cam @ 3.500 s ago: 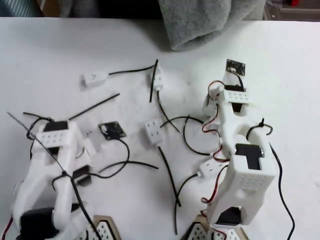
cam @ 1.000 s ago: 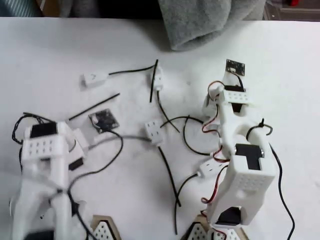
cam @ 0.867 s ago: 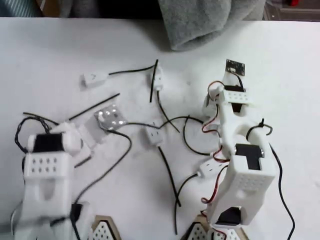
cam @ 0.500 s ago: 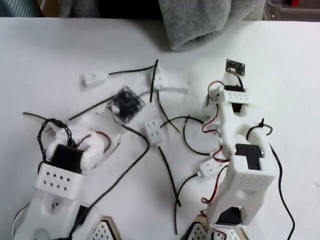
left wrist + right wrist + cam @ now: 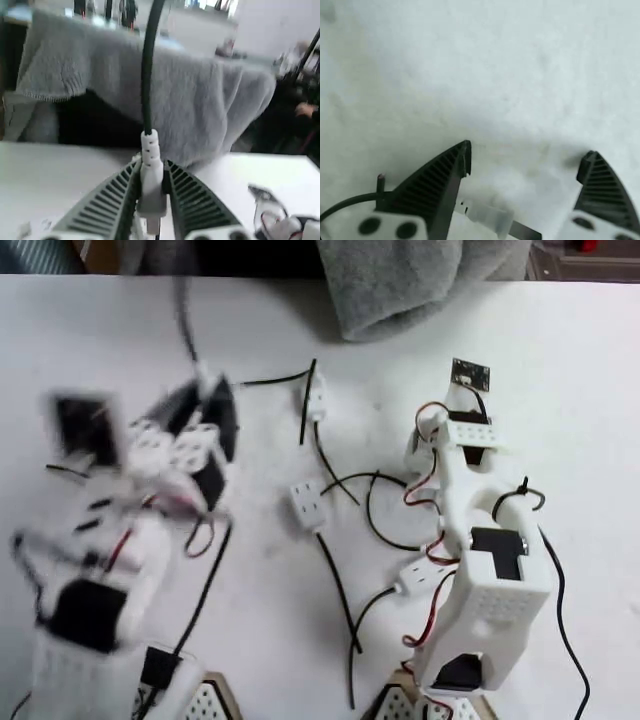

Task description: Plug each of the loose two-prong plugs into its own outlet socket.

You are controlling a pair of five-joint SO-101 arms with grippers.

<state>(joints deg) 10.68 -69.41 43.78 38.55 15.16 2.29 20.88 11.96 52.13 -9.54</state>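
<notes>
Left wrist view: left gripper [image 5: 151,167], aimed level, clamps a white plug [image 5: 150,181]; right gripper [image 5: 528,150] gapes above the table [image 5: 470,60].

1. Left arm [image 5: 130,500] is smeared in the high view, its outline unreadable.
2. Plug [image 5: 150,185] pinched in the left gripper [image 5: 152,164]: prong end inside frame, cord [image 5: 148,65] exits frame.
3. White plug piece [image 5: 487,216] sits partly behind a right gripper [image 5: 528,150] finger, cut off at the edge.
4. Grey towel [image 5: 420,285] is cut by the top edge.
</notes>
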